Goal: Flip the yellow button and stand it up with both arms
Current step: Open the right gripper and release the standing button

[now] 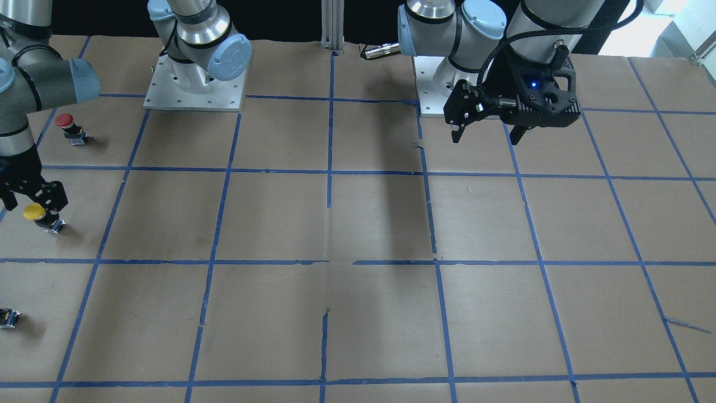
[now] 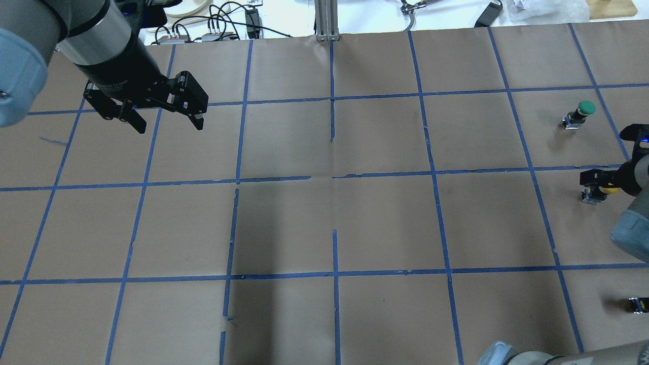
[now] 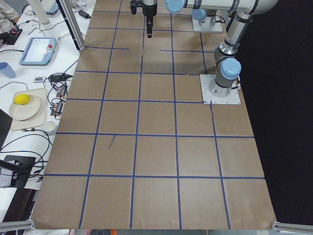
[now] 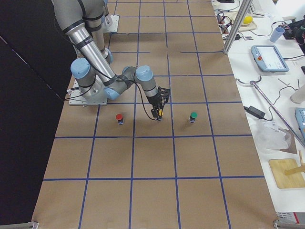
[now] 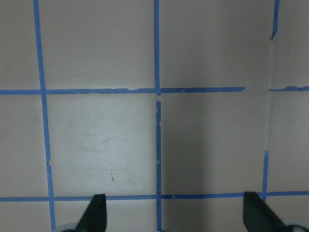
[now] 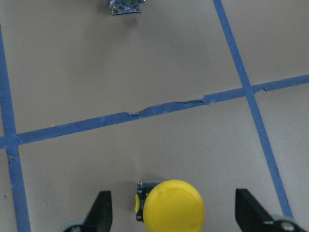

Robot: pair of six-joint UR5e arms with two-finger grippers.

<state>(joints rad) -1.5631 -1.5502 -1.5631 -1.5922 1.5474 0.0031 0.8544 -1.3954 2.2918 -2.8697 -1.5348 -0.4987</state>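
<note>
Right claw [image 6: 176, 216]: jaws spread, nothing pinched. In the right wrist view the two black fingertips [image 6: 101, 212] stand at the lower left and lower right of the frame. The yellow button [image 6: 175, 208] sits between them at bottom centre. Bare worktop [image 6: 145, 77] shows on both sides of the cap, so there is no contact. The cap faces the camera, and a corner of the dark body peeks out at its left.

Front-facing view: yellow button [image 1: 36, 212] at the far left edge, mid-height, on the brown papered worktop [image 1: 358, 224]. The right claw [image 1: 31, 204] hangs directly over it, fingers straddling the cap. A red button [image 1: 65, 120] stands above it in the frame, and a green button, its cap cut off by the frame, stands below it, both well apart from the yellow one.

Overhead view: yellow button [image 2: 608, 191] at the right edge, partly hidden under the right claw [image 2: 601, 185]. A green button [image 2: 585, 107] stands above it.

Left claw [image 2: 169, 125]: upper left of the overhead view, jaws spread, holding nothing, well apart from the button.
</note>
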